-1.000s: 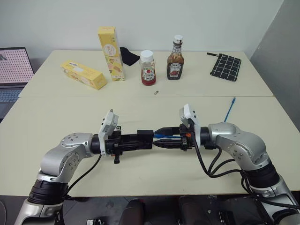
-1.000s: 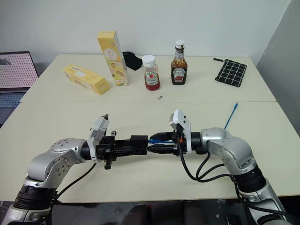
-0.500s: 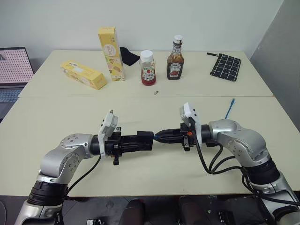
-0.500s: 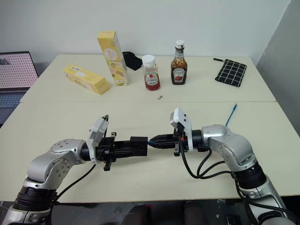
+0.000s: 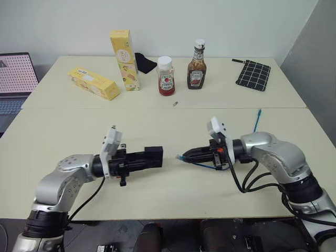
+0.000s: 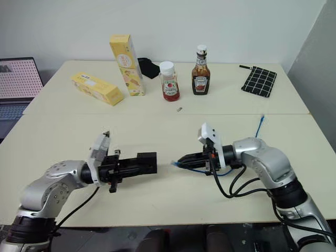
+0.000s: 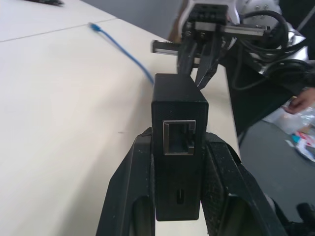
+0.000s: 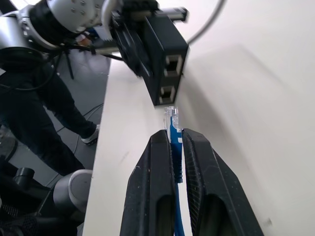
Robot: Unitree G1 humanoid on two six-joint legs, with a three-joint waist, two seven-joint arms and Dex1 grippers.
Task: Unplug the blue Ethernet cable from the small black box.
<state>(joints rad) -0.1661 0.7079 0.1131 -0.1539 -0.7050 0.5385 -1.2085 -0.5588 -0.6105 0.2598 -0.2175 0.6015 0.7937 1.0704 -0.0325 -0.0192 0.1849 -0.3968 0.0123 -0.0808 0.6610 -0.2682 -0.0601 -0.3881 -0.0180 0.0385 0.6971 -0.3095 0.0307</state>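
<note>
One clear plug tips the blue Ethernet cable [image 8: 173,129], free of the small black box [image 7: 178,142].

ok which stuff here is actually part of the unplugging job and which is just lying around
Part of the job:
- blue Ethernet cable, plug end pinched in the right gripper, out of the port
- small black box, clamped in the left gripper

Just lying about:
- two yellow cartons
- two sauce bottles
- grid-patterned cloth
- plain black cloth
- laptop
</note>
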